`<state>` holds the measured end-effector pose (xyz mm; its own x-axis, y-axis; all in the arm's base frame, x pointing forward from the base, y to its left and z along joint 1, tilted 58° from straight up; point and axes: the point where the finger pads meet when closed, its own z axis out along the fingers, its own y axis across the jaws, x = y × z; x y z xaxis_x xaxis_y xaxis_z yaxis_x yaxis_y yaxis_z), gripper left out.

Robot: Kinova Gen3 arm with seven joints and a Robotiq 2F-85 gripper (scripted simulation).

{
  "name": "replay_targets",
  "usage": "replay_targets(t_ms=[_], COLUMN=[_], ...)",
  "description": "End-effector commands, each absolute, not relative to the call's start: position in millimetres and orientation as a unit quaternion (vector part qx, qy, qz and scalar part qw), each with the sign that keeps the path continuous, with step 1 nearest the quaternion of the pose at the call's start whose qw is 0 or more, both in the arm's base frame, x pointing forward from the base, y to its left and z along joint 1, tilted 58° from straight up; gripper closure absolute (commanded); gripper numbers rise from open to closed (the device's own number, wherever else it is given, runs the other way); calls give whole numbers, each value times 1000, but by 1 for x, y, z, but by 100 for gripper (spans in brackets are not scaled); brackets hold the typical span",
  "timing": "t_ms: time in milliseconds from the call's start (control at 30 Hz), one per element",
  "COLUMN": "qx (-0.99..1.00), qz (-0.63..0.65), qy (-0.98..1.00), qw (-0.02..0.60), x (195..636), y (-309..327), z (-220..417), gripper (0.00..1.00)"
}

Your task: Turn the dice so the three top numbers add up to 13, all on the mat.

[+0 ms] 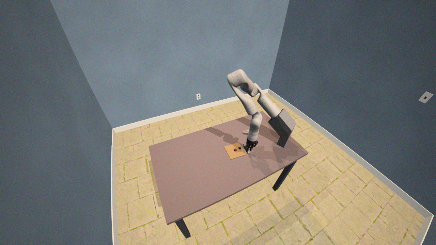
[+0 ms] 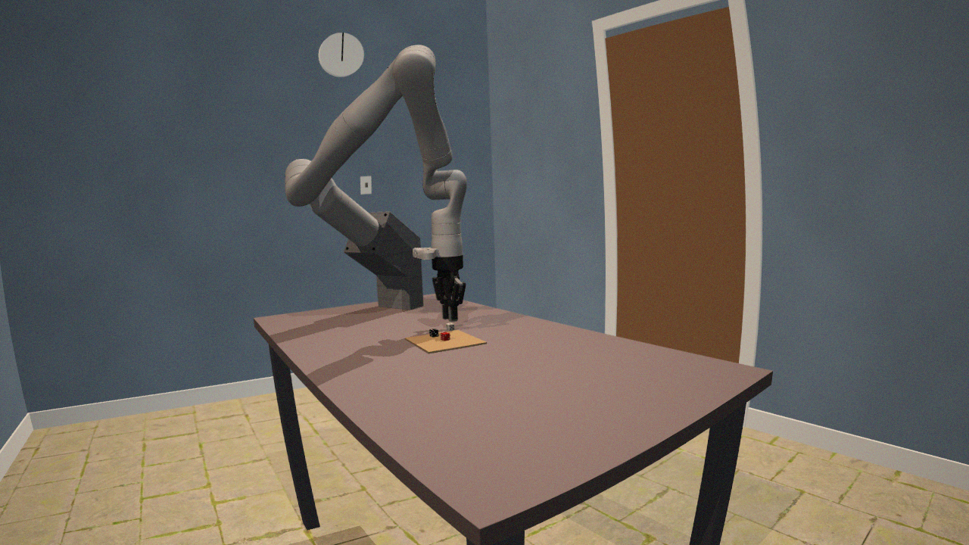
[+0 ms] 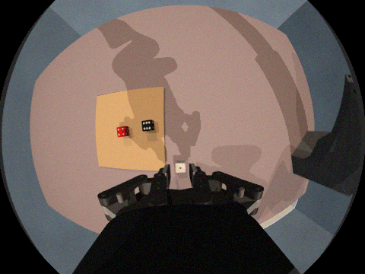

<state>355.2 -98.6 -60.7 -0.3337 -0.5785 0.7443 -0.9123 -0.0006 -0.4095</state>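
Observation:
The tan mat lies flat on the table. The red die and the black die rest on it. The black die shows six on top; the red one appears to show four. The white die lies on the table just off the mat's edge, one pip up. My gripper is partly open and empty, pointing down just above the white die, with a gap on each side of it in the wrist view.
The table extends beyond the mat on all sides. The arm's dark base stands at one end of the table. Shadows of the arm fall across the mat and the black die.

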Motion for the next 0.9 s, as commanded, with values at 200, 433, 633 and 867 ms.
replay_targets(t_ms=[200,433,633,867], qx=[546,546,546,546], qz=[450,450,450,450], qy=[-682,-682,-682,-682], qw=[186,186,186,186], x=[354,353,353,353], y=[-101,-102,-102,-102], z=[-59,-59,-58,-58], gripper=[69,69,69,69])
